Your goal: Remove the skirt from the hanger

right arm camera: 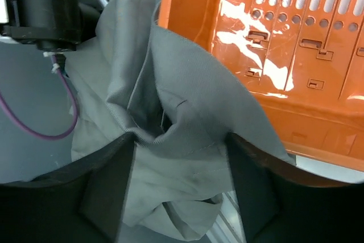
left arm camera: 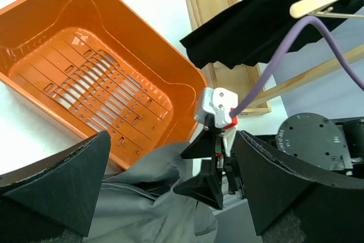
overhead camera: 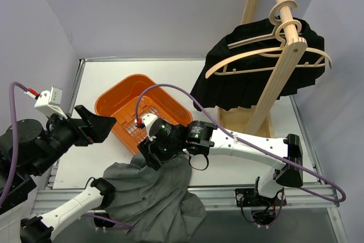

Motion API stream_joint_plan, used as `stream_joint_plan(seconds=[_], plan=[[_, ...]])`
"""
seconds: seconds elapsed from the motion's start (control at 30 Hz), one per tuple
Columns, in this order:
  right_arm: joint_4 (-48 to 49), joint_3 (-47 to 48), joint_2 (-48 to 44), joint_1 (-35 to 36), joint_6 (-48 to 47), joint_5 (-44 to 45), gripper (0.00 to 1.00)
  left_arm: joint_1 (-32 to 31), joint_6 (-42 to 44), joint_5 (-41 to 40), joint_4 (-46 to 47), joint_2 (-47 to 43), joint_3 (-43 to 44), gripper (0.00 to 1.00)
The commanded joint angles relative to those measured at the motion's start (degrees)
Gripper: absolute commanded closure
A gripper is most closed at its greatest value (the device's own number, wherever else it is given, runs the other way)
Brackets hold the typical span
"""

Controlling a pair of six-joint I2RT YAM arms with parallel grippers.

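Where the desk (overhead camera: 96, 78) nears its front edge, gray skirt (overhead camera: 153, 197) lies heaped against orange basket (overhead camera: 114, 95); right tool (right arm camera: 181, 140), jaws part-way apart, straddles one fold; left tool (overhead camera: 102, 122) fully spread, empty; black skirt (overhead camera: 250, 78) hangs on wooden hanger (overhead camera: 267, 64).

Here's the white tabletop (overhead camera: 137, 64) filling the middle of the top view, and sitting on it just left of centre is the orange basket (overhead camera: 111, 99), turned cornerwise, its slotted floor showing. Over at the right of the frame the wooden rack base (overhead camera: 233, 122) stands on the same surface, near the basket's right corner but apart from it. And down at lower centre a grey garment (overhead camera: 148, 192) lies crumpled, bunched against the basket's near corner and spilling off the tabletop's bottom edge.
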Motion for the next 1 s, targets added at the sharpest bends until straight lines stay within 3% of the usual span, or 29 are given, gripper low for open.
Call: stream_joint_plan(seconds=[0.0,0.37,0.47,0.5,0.53,0.63,0.67,0.8,0.97], plan=[[-0.05,-0.35,0.89,0.47,0.39,2.39,0.42,0.24,-1.08,0.43,0.31,-0.24,-0.3,0.0],[0.29,-1.05,1.68,1.0,0.22,6.54,0.65,0.33,-0.99,0.7,-1.98,0.28,0.58,0.0],[0.03,-0.09,1.86,1.34,-0.13,6.97,0.86,0.24,-1.16,0.61,-2.68,0.28,0.85,0.0],[-0.23,0.35,1.68,1.35,-0.22,7.24,0.98,0.33,-1.43,0.61,-2.77,0.11,0.32,0.0],[-0.5,0.88,1.59,1.43,-0.22,7.41,1.0,0.24,-1.52,0.7,-2.77,0.11,0.14,0.0],[-1.9,4.65,0.72,2.22,-1.18,8.03,1.0,0.33,-1.87,0.87,-3.12,0.11,-0.03,0.0],[-2.17,7.1,0.02,2.57,-1.45,9.33,1.0,0.33,-1.87,0.53,-3.12,0.02,0.05,0.07],[-3.49,17.27,-1.57,3.98,-3.11,16.52,1.0,0.24,-2.92,-0.62,-2.77,-1.12,0.23,0.09],[2.63,31.37,1.23,3.72,-14.41,28.22,1.0,0.15,-2.05,1.57,-2.94,-0.42,1.45,0.11]])
